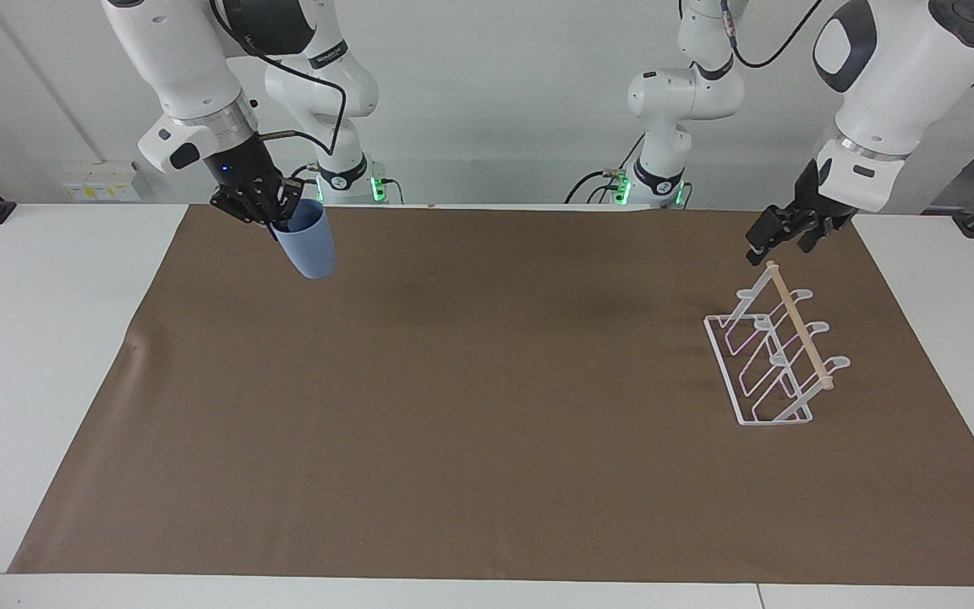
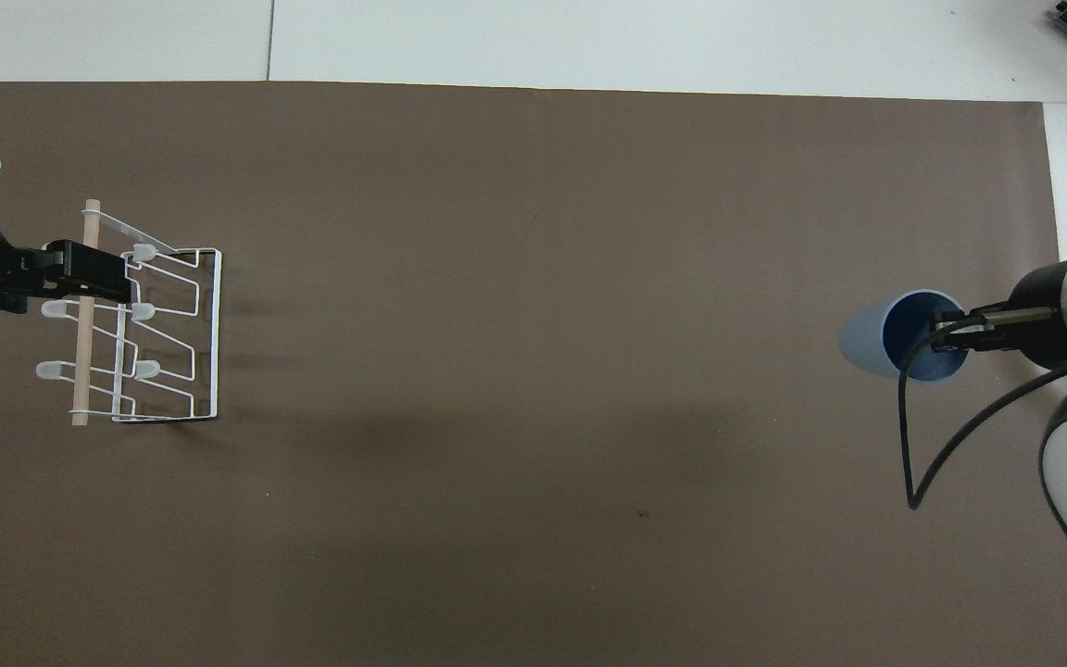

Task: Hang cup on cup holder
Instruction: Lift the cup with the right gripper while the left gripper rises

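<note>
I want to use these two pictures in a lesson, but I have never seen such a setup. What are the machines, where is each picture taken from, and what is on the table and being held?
These are two robot arms at a table covered with a brown mat. Each arm ends in a two-finger gripper.

One picture looks across the table at the robots. The other looks steeply down from above their end, so the sides are swapped between them.

The right gripper is shut on the rim of a light blue cup, which hangs tilted in the air over its end of the mat.

At the other end a white wire cup holder with a wooden dowel stands on the mat. The left gripper is open above the holder's top and holds nothing.
</note>
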